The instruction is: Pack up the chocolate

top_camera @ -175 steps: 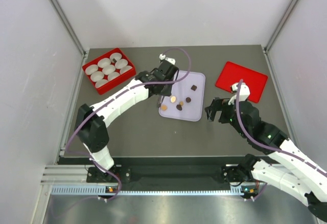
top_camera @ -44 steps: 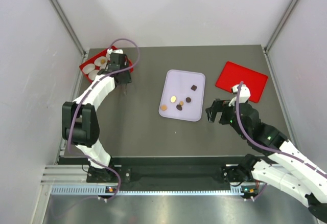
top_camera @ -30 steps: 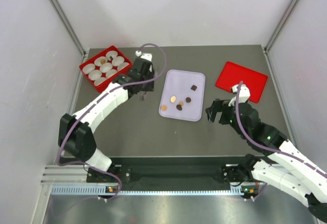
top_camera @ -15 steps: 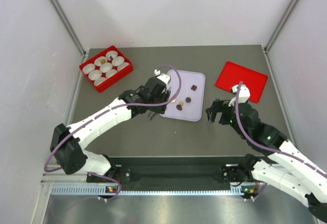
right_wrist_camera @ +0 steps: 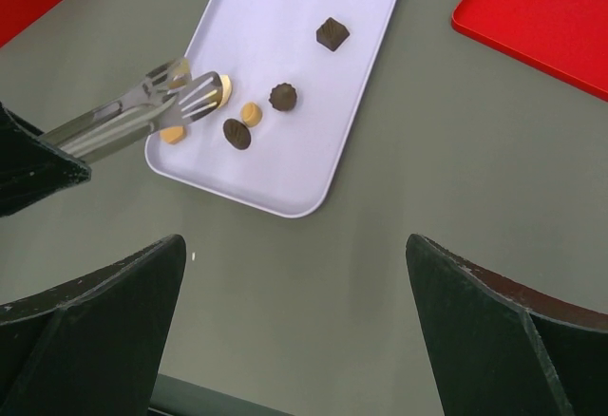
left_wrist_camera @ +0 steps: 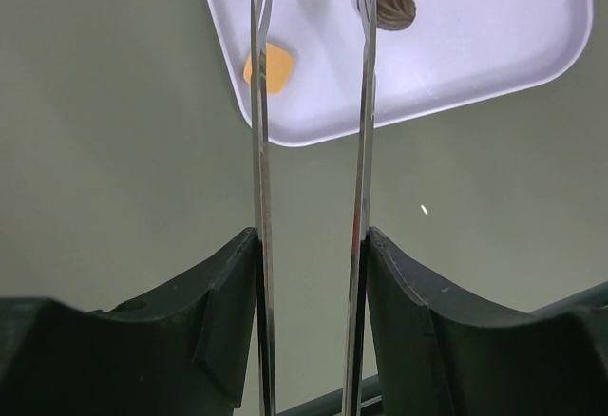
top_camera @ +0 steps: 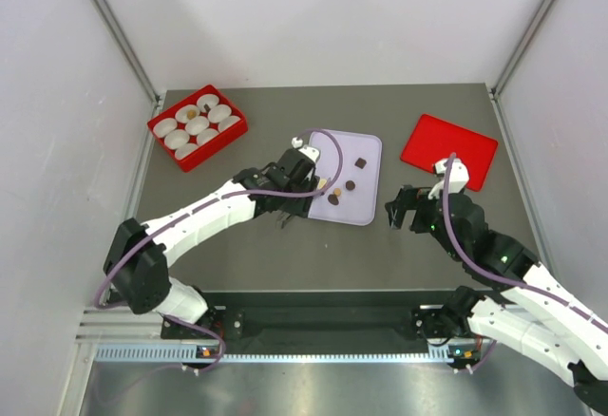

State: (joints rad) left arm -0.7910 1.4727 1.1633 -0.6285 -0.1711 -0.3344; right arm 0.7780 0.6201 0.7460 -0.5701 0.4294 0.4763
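Right, closest to my side, the right gripper (top_camera: 400,210) hovers above the table (top_camera: 237,264), just off the right edge of the lavender tray (right_wrist_camera: 285,17). Its fingers are spread wide with nothing between them.

The left gripper (right_wrist_camera: 64,162) comes in low from the other side. Its long metal fingers (left_wrist_camera: 258,150) run parallel with a clear gap and are pinched on nothing, with their tips over the tray's near left corner.

The chocolate (right_wrist_camera: 251,112) is nearly all on that tray, six bite-size pieces as I count them. A golden piece (right_wrist_camera: 223,88) lies right at the tips, between the two blades in the left wrist view, and I see no contact with either. An orange squarish piece (left_wrist_camera: 269,66) sits partly behind the left blade. Just beyond are a dark oval piece (right_wrist_camera: 237,133) and a dark fluted piece (right_wrist_camera: 282,97). A dark square piece (right_wrist_camera: 332,32) sits farther up the tray, apart from the rest.

At the far left stands the red box (top_camera: 220,149) of white paper cups (top_camera: 198,126), and one cup holds a brownish piece (top_camera: 191,112). At the far right a red lid (top_camera: 437,141) lies flat.
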